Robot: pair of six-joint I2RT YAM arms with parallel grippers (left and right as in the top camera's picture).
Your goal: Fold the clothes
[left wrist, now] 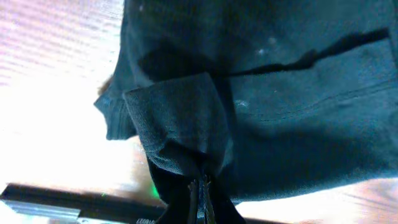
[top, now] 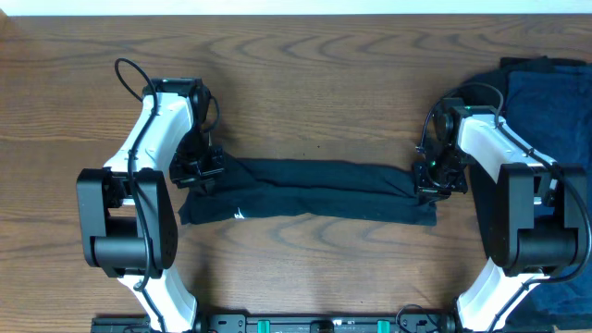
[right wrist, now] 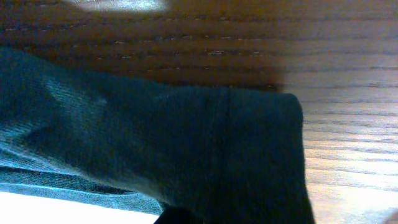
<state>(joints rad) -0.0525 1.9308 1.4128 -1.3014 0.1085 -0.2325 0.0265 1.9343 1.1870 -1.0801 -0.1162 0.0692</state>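
Observation:
A black T-shirt [top: 310, 190] lies on the table as a long folded band stretched between my two grippers. A small white label [top: 239, 215] shows near its front left edge. My left gripper [top: 202, 172] is at the band's left end. In the left wrist view it [left wrist: 202, 196] is shut on a bunched fold of the shirt [left wrist: 292, 112]. My right gripper [top: 431, 181] is at the right end, where the cloth gathers. In the right wrist view the shirt [right wrist: 186, 149] drapes over the jaws and hides them.
A pile of navy blue clothes [top: 546, 102] lies at the table's right edge, behind and beside the right arm. The brown wooden table [top: 305, 83] is bare behind the shirt. Both arm bases stand at the front edge.

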